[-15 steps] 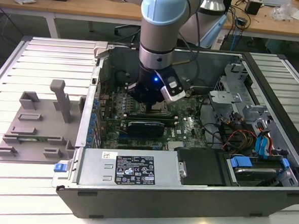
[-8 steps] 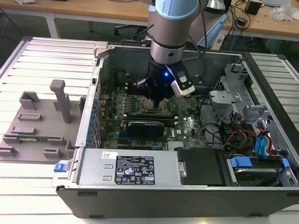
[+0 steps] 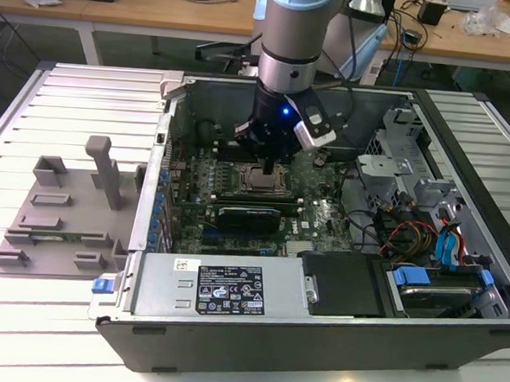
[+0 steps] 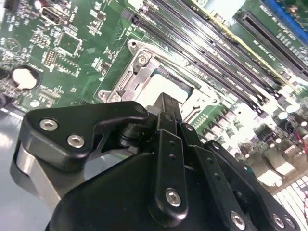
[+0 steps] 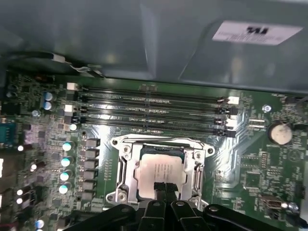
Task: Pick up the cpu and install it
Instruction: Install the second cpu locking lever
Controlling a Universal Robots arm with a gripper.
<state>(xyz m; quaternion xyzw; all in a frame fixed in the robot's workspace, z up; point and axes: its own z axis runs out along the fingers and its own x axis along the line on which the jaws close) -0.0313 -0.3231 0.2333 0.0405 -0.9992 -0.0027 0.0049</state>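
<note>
The gripper hangs low over the motherboard, its 2 fingertips pressed together with no gap between them and nothing held. In the first wrist view those tips sit at the 6 o'clock edge of the cpu, at or just above its metal top; contact cannot be confirmed.

The cpu lies flat and square inside the socket frame, so pick-up and placing look done. In the second wrist view the chip's pale top shows just beyond the finger ends.

The frame around the chip looks open, so clamping probably remains.

In the exterior view the arm reaches down into the open computer case, with the grey tray well apart at 9 o'clock.
</note>
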